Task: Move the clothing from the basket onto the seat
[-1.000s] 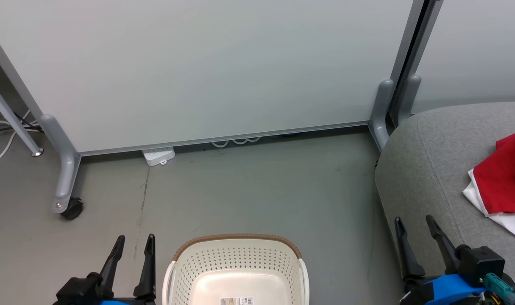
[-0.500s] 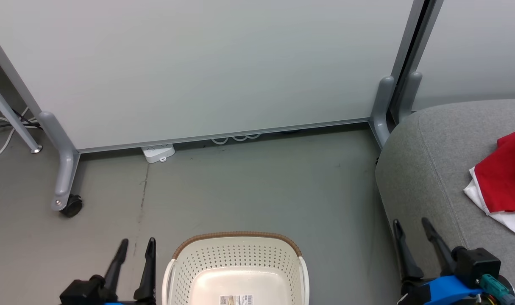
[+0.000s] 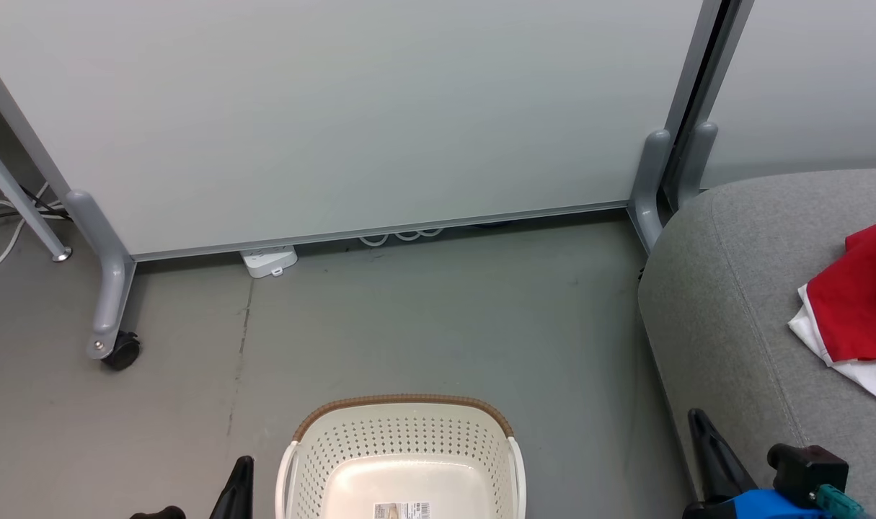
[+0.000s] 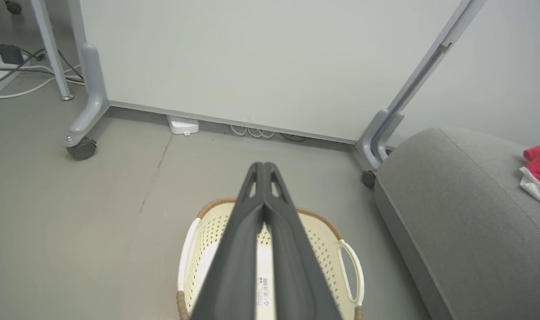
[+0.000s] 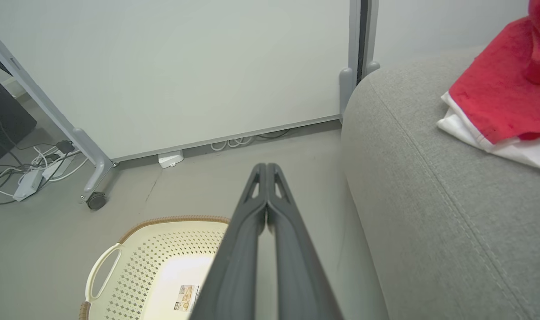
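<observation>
clothing (image 3: 859, 303) on seat (image 3: 726, 288), basket (image 3: 401, 432) on floor (image 3: 409, 317); my left claw (image 4: 263, 165) and right claw (image 5: 266, 165) closed tight, holding nothing.

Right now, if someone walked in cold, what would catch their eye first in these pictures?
The bright red clothing with white trim jumps out, lying on the grey sofa at the right. Next comes the cream basket with a brown rim on the floor at bottom centre, its visible bottom bare but for a label. Beyond the basket stands a big pale partition on wheels.
</observation>
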{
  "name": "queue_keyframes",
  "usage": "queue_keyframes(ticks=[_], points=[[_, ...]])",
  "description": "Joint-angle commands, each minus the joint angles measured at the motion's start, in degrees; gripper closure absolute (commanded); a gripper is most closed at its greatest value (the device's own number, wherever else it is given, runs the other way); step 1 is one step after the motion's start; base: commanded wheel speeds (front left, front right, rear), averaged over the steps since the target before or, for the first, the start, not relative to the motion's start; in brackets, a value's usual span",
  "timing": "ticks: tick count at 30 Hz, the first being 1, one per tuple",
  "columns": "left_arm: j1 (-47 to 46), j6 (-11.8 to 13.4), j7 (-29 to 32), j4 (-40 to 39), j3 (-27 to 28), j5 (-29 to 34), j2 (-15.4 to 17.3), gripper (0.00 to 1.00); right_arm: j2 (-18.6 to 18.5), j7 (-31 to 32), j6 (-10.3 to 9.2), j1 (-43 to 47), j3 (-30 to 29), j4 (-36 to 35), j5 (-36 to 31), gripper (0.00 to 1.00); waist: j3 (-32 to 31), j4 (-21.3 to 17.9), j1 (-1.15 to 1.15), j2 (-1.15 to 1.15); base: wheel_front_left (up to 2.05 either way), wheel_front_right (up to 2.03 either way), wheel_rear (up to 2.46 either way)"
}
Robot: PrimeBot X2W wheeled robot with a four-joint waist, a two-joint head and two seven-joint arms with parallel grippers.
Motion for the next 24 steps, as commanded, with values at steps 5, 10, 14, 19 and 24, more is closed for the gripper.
queue_keyframes(ticks=[5,10,14,19,24], points=[[-1.6,0.0,1.6,-1.6,1.3,-6.1,0.3,1.00,0.0,1.0,0.00,-1.5,-0.6,-0.6,7.2,1.00,0.0,-0.1,0.00,0.00,0.00,0.00,0.00],[-2.1,0.0,2.9,-2.1,2.1,-10.8,0.2,1.00,0.0,1.7,-0.01,-2.1,-0.9,-0.5,12.6,1.00,-0.1,-0.1,0.00,0.00,0.00,0.00,0.00],[-2.5,-0.1,4.1,-2.5,2.8,-15.2,0.2,1.00,0.0,2.3,-0.01,-2.7,-1.2,-0.3,17.7,1.00,-0.1,-0.2,0.00,0.00,0.00,0.00,0.00],[-2.9,-0.1,5.2,-3.0,3.5,-19.4,0.2,1.00,0.0,2.9,-0.01,-3.2,-1.5,-0.2,22.5,1.00,-0.1,-0.2,0.00,0.00,0.00,0.00,0.00],[-3.3,-0.1,6.4,-3.4,4.1,-23.3,0.1,1.00,0.1,3.5,-0.01,-3.7,-1.8,-0.1,27.0,1.00,-0.2,-0.3,0.00,0.00,0.00,0.00,0.00]])
